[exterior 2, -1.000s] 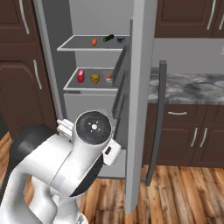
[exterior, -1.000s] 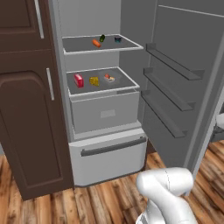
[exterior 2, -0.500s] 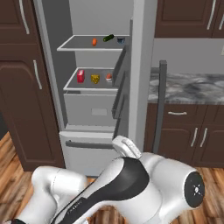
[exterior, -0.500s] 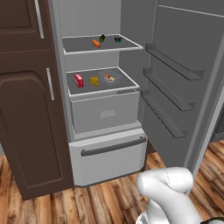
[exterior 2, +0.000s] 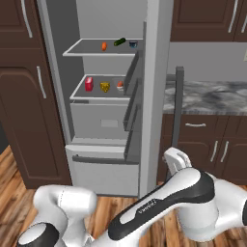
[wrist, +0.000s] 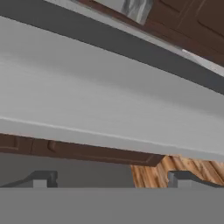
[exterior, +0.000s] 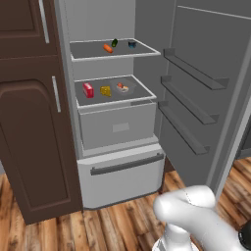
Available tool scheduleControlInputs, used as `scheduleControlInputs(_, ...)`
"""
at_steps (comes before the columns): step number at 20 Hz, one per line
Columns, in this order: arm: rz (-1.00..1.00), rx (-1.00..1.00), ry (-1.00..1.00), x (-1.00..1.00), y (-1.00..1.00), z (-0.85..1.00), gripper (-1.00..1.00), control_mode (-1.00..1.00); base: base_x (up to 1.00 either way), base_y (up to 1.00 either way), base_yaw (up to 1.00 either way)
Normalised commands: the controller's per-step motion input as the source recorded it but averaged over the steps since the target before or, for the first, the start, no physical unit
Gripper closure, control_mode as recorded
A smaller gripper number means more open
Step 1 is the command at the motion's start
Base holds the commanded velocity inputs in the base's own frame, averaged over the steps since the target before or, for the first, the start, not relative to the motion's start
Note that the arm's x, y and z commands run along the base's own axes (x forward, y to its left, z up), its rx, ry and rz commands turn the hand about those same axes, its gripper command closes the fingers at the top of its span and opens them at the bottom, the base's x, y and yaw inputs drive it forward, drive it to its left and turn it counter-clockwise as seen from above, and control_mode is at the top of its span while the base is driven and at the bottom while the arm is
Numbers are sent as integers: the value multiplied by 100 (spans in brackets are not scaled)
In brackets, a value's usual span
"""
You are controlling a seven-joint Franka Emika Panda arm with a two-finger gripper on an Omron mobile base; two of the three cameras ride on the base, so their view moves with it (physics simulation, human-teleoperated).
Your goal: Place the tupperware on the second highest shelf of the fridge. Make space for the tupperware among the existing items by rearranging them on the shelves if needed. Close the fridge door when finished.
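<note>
The fridge (exterior: 105,127) stands with its fridge door (exterior: 206,88) swung wide to the right. The clear tupperware (exterior: 122,87) (exterior 2: 120,86) rests on the lower of the two visible shelves, right of a yellow cheese wedge (exterior: 105,91) and a red carton (exterior: 88,90). On the shelf above lie an orange carrot (exterior: 108,48), a dark green oblong (exterior: 114,42) and a small dark bowl (exterior: 132,44). In the hand view my gripper (wrist: 111,181) is open with nothing between its fingertips (wrist: 41,179). It faces the door's flat grey outer face (wrist: 109,96), close below the dark bar handle (wrist: 131,46).
Dark brown cabinets (exterior: 29,122) flank the fridge on the left. The bottom drawer (exterior: 120,174) is shut. Beyond the edge-on door (exterior 2: 157,72) runs a marble counter (exterior 2: 212,96) over brown cabinets. My arm (exterior 2: 164,202) reaches low across the wooden floor toward the door's outer side.
In the right base view the arm has swung from the middle down to the lower right, toward the outer side of the door. Nothing on the shelves has moved, and the jaws stay open.
</note>
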Motion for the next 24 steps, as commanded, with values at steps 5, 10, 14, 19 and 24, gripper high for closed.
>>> scheduleControlInputs(5, 0, 17, 0, 85, -41, -25, -100, -100, 0, 0, 0)
scheduleControlInputs(10, 3, 17, 6, 86, -51, -25, -100, -100, 0, 0, 0)
scheduleControlInputs(14, 7, 11, 8, 95, -24, -24, -100, -100, 0, 0, 0)
scheduleControlInputs(19, 4, 8, 13, 98, -47, -32, -100, -100, 0, 0, 0)
scheduleControlInputs(24, 7, 6, 20, 93, -18, -34, -100, -100, 0, 0, 0)
